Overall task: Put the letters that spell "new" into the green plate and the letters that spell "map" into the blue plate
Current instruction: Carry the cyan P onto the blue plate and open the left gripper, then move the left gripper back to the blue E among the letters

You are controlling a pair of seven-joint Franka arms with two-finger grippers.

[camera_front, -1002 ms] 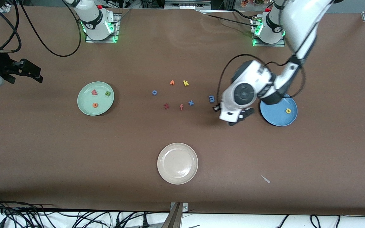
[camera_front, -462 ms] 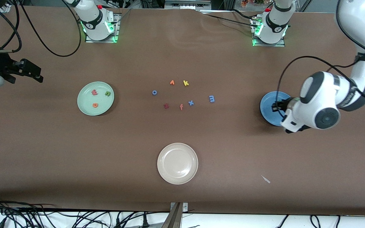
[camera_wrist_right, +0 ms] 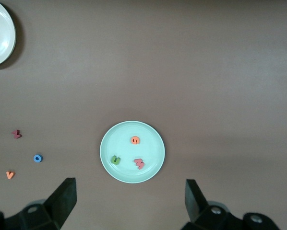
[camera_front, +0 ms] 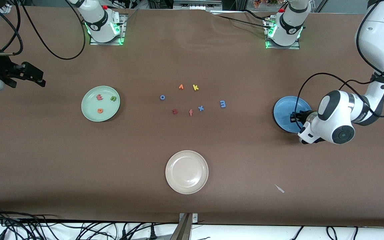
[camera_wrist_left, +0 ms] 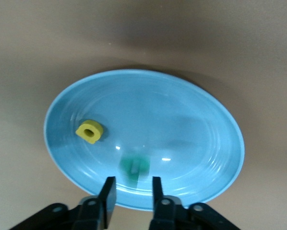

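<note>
The teal "p" (camera_wrist_left: 134, 171) shows in the left wrist view as a smeared green shape over the near wall of the blue plate (camera_wrist_left: 191, 120), just ahead of the left gripper (camera_wrist_left: 133, 180). We cannot tell whether it already rests on the plate or is dropping onto it. The fingers stand a little apart, wider than the letter, so we judge they have no hold on it. They sit low over the plate's rim, which makes sense for letting so light a foam piece go without a bounce. The yellow "a" (camera_wrist_left: 89, 132) lies flat in the same plate, well apart from the "p".

That leaves the light blue "m" (camera_front: 223, 104), a small chunky piece lying on the worktop between the two coloured plates, at the end of the loose letters that is toward the left arm. Beside it are the blue "x" (camera_front: 201, 108), orange "f" (camera_front: 190, 112), dark red "z" (camera_front: 174, 111), yellow "k" (camera_front: 195, 87) and two more strays.

The green plate (camera_front: 90, 115) already carries the "w" (camera_front: 99, 97), "n" (camera_front: 113, 98) and "e" (camera_front: 100, 110), so we take that word as done. The right gripper (camera_wrist_right: 130, 184) waits high above that part of the worktop, fingers spread wide and empty. The cream plate (camera_front: 187, 190) sits bare, nearer the front camera.
</note>
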